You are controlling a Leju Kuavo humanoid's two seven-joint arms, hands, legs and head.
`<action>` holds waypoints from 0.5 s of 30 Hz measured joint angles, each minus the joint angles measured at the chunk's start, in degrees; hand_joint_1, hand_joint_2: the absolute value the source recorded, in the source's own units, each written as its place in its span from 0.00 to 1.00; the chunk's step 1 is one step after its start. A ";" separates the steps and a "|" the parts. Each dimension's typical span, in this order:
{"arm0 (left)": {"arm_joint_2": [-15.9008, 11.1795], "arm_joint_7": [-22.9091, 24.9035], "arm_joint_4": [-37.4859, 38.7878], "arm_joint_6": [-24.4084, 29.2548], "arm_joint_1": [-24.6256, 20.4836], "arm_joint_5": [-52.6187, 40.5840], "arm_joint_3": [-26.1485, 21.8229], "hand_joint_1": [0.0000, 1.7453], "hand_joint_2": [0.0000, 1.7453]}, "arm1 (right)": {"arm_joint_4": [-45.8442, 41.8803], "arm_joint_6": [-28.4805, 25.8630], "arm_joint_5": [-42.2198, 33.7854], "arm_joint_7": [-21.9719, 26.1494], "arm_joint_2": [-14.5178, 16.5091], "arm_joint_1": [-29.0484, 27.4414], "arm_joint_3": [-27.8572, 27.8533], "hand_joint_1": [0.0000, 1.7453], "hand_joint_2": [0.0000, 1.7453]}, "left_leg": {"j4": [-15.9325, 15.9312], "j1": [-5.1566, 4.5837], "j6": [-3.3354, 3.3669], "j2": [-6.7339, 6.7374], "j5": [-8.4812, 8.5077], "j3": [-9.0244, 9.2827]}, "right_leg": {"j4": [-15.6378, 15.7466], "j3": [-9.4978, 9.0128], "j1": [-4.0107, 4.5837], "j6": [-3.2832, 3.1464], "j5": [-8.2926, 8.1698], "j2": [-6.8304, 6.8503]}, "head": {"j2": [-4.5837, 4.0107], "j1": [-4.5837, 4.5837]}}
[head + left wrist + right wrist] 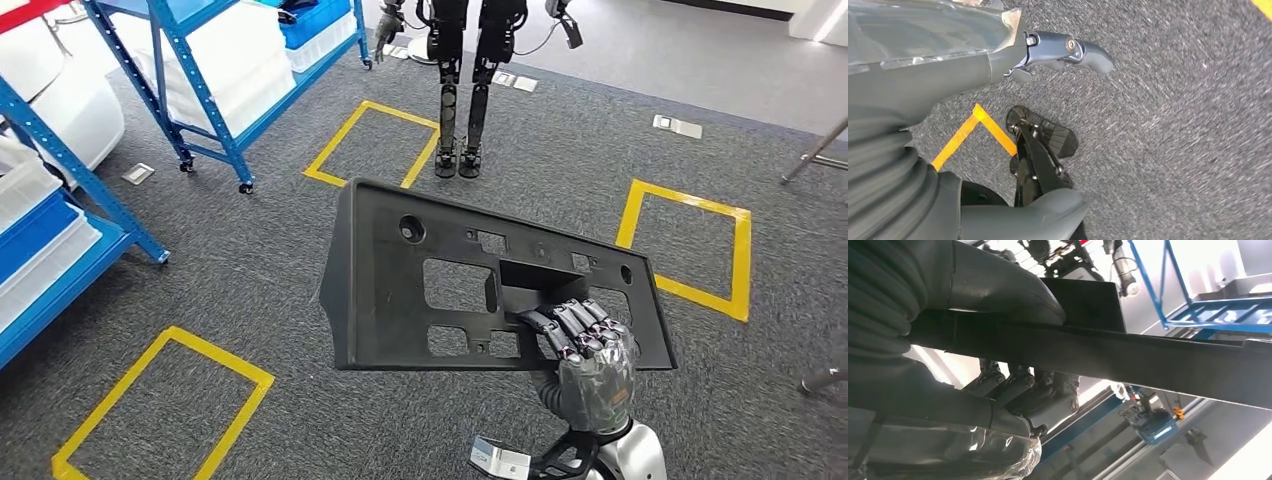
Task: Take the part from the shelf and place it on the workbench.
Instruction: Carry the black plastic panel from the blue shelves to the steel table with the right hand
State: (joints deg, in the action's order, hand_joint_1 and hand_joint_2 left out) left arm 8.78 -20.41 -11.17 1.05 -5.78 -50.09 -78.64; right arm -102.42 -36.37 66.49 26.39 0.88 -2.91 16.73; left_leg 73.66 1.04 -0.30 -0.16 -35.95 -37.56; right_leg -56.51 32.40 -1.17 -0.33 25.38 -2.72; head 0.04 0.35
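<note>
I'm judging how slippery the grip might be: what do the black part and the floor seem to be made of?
The black part looks like moulded plastic with a matte finish: uniform dark surface, rectangular cut-outs and round holes. The right hand grips its lower edge. The floor looks like grey short-pile carpet, speckled and fibrous, marked with glossy yellow tape.

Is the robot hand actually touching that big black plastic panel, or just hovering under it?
Touching. In the head view the right robot hand has its fingers curled over the black panel's lower edge; the right wrist view shows thumb and fingers clamping it.
</note>
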 joint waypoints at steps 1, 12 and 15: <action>0.01 0.01 0.00 -0.01 0.03 -0.08 -0.03 0.00 1.00 | 0.05 0.00 -0.14 0.31 0.01 -0.07 -0.19 1.00 1.00 | -2.01 0.01 0.13 -0.15 1.67 0.84 | -0.06 -0.02 0.04 0.01 -0.01 -0.81 | 0.00 -0.01; -0.03 0.28 -0.02 -1.15 0.00 -1.62 0.05 0.00 1.00 | -0.18 -0.02 -0.57 2.83 0.42 -0.90 -3.03 1.00 1.00 | -18.08 -0.16 2.72 -0.22 8.98 7.67 | -9.40 6.41 0.49 1.57 3.37 0.58 | 0.00 0.55; -0.17 0.33 -0.02 -1.69 0.08 -2.39 0.15 0.00 1.00 | -0.27 -0.02 -0.59 3.85 0.52 -1.97 -4.32 1.00 1.00 | -18.04 -0.41 2.74 2.55 8.87 7.63 | -17.48 10.04 0.03 2.22 6.15 2.03 | 0.00 0.71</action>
State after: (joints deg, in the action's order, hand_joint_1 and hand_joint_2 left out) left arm 8.60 -20.09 -11.19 -0.63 -5.70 -52.48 -78.49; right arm -102.69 -36.39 65.90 30.24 1.40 -4.88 12.42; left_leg 55.62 0.62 2.44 2.39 -27.08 -29.93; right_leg -73.99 42.43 -1.13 1.89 31.54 -0.69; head 0.04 1.07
